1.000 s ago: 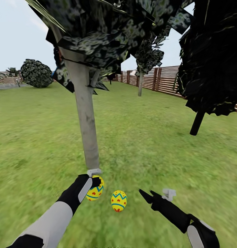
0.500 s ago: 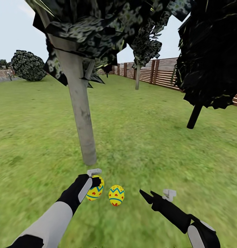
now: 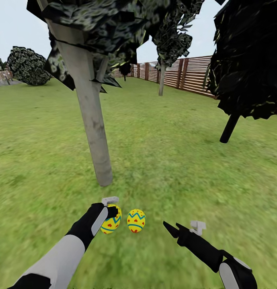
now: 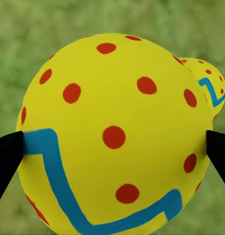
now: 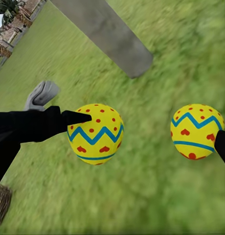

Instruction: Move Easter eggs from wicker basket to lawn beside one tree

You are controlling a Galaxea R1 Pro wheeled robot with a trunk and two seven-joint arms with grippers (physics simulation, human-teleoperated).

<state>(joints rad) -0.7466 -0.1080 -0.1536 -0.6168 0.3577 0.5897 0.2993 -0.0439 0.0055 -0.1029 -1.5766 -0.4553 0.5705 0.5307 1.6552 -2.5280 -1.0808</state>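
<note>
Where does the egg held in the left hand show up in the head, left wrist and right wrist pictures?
Head view: the held egg sits low, left of centre, at the left hand.
Left wrist view: the same egg is huge, between the black fingertips.
Right wrist view: it lies left of centre, touched by a black fingertip.
Shared landmark: the second egg beside it.
</note>
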